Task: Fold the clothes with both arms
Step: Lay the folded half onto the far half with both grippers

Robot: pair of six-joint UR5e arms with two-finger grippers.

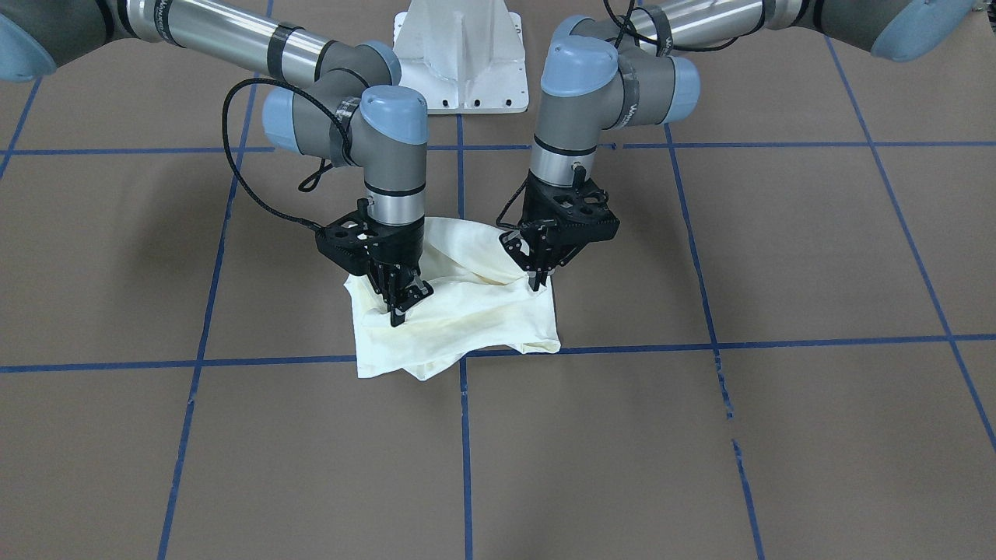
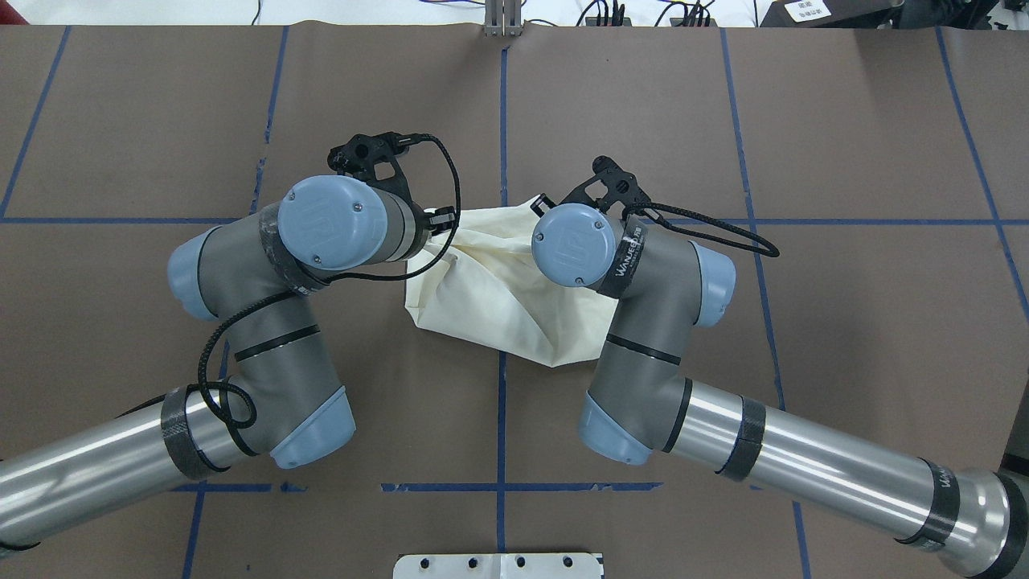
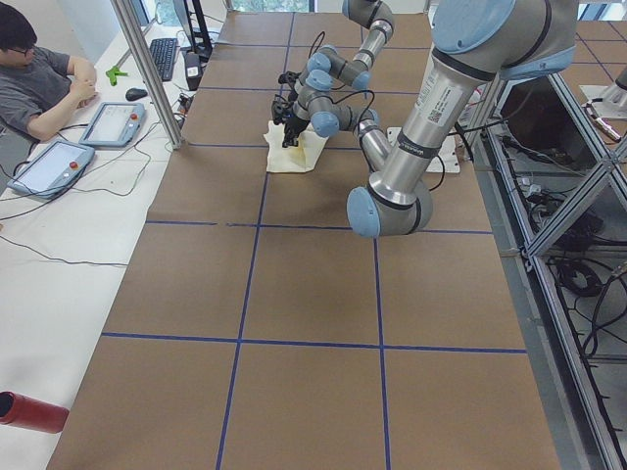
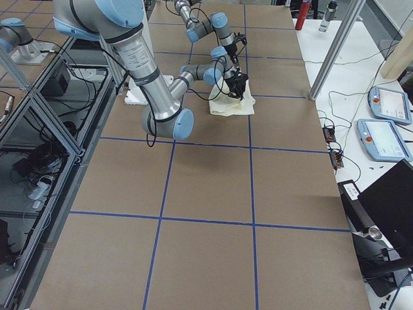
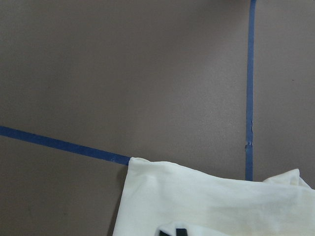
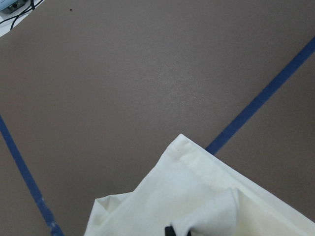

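The cream-white shirt (image 1: 467, 323) lies bunched in a small folded heap at the middle of the brown table, plain side up; its print is hidden. It also shows between the two wrists in the overhead view (image 2: 498, 297). My left gripper (image 1: 537, 281) points down at the heap's corner on the robot's left, fingers pinched together on a raised fold. My right gripper (image 1: 403, 305) stands over the opposite side, shut on cloth there. Both wrist views show the shirt's hem (image 5: 211, 201) (image 6: 221, 206) just ahead of dark fingertips.
The white pedestal base (image 1: 461, 62) stands behind the shirt. Blue tape lines (image 1: 463, 435) grid the brown tabletop. A seated person (image 3: 34, 78) and tablets (image 4: 387, 135) occupy the side bench beyond the table's far edge. A red cylinder (image 3: 29, 411) lies there too.
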